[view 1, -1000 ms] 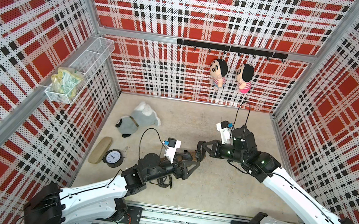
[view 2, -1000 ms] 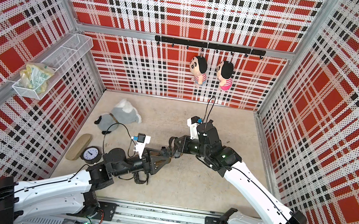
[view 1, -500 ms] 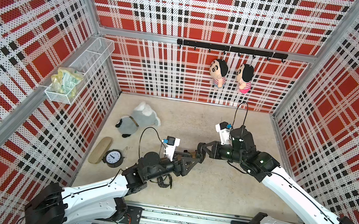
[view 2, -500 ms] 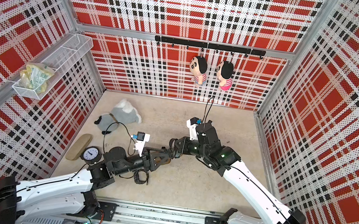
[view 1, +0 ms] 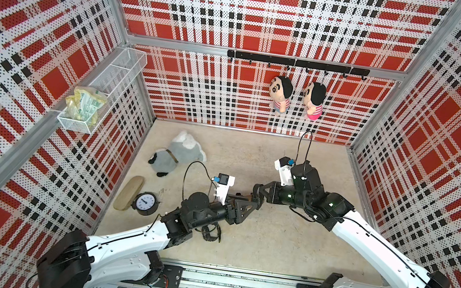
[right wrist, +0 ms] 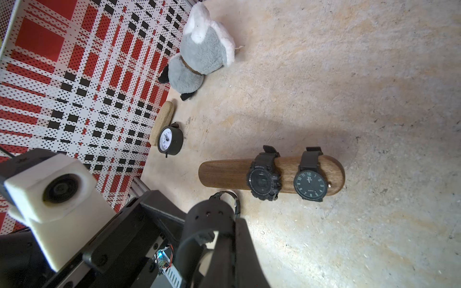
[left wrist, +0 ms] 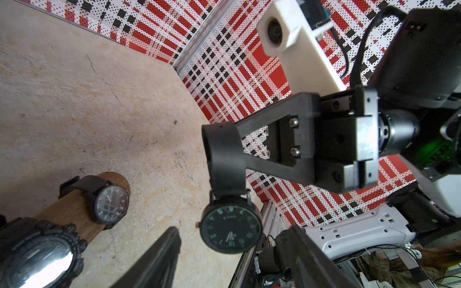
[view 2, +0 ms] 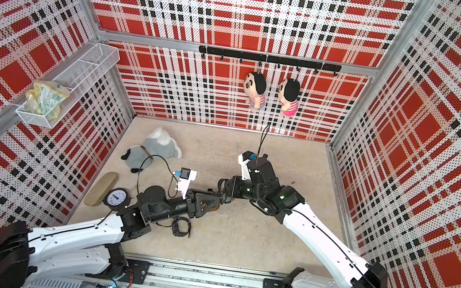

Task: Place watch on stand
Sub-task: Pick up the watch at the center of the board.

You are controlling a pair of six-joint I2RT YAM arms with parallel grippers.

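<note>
I read the floor as a dial, twelve at the back wall, centre where the two grippers meet. My right gripper [left wrist: 243, 147], reaching in from three o'clock, is clamped flat on the strap of the black round-faced watch [left wrist: 230, 228]. The face hangs free below the jaws, in the air above the sandy floor [view 1: 270, 243]. I judge the strap grip to be deliberate, since it leaves the case open for a second hold.

The left gripper [view 1: 246, 206] comes in from eight o'clock. In its wrist view its fingers [left wrist: 162, 254] stand apart on either side of the hanging face, not touching it as far as I can see. Its jaws are wide and hold nothing.

The medium-brown round-ended wooden stand [right wrist: 224, 174] sits right beneath this meeting point, largely hidden in both top views. A chunky black digital watch [right wrist: 263, 180] and a slim black analogue watch [right wrist: 309, 184] are already strapped around its three o'clock half, and the nine o'clock half is bare. That bare end faces the left arm, which I take as the reason for passing the watch across. From there the left arm has the straighter line to slip the loop on.

A black bracelet watch [view 1: 211, 234] lies on the floor at seven o'clock, beside the left wrist.
</note>
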